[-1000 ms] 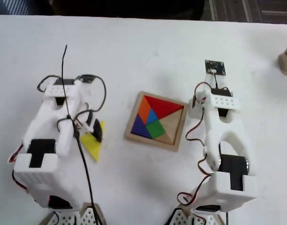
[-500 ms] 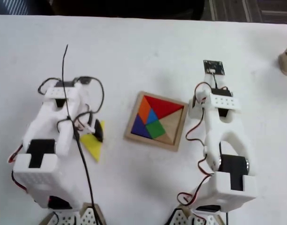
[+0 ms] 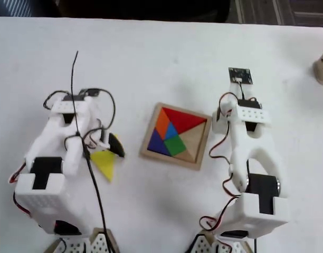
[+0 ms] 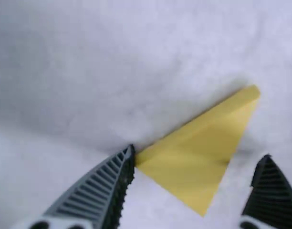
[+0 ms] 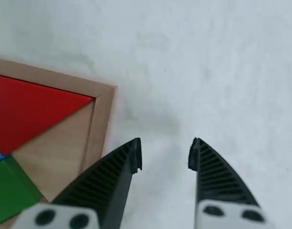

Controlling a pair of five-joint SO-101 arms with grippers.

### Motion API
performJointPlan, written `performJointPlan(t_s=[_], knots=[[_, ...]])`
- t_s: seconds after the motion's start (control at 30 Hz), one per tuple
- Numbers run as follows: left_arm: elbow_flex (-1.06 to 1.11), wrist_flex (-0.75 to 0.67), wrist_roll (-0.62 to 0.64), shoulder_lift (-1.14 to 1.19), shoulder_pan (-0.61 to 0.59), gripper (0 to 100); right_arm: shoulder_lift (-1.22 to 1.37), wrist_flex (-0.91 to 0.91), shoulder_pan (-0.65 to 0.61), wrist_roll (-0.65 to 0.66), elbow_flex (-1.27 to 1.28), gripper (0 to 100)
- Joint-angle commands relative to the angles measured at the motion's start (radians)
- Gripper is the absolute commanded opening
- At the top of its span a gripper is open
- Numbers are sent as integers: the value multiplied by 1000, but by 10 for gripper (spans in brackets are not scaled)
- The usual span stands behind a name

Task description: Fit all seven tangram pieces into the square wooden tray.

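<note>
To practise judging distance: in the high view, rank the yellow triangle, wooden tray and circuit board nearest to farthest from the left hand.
1. yellow triangle, right at the left hand
2. wooden tray, mid-table
3. circuit board, farther back on the right

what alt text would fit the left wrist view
A yellow triangle lies on the white table between the dark fingers of the open left gripper. One fingertip is at the triangle's corner; the other stands apart from it.
</note>
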Motion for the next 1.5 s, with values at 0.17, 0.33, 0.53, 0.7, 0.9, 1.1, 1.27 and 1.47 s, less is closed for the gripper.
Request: performJointPlan(t_s=[0.17,0.33,0.53,0.7,0.9,1.1,1.27,1.47], knots=[[21,-15,17,-4,16,239,-16,-15,-2,11,-48,163],[23,-15,17,-2,16,221,-16,-16,-1,11,-48,163],[23,-15,15,-2,18,218,-16,-16,-1,9,-48,163],[23,-17,15,-4,61,147,-16,-16,-1,9,-48,163],[21,-37,-52,-5,76,46,-16,-16,-1,9,-48,163],[21,-37,-75,-5,74,46,-15,-16,-1,12,-48,163],[21,-37,-77,-8,76,46,-15,-16,-1,12,-49,163],[15,-32,-69,-12,102,42,-15,-18,-1,12,-49,163]])
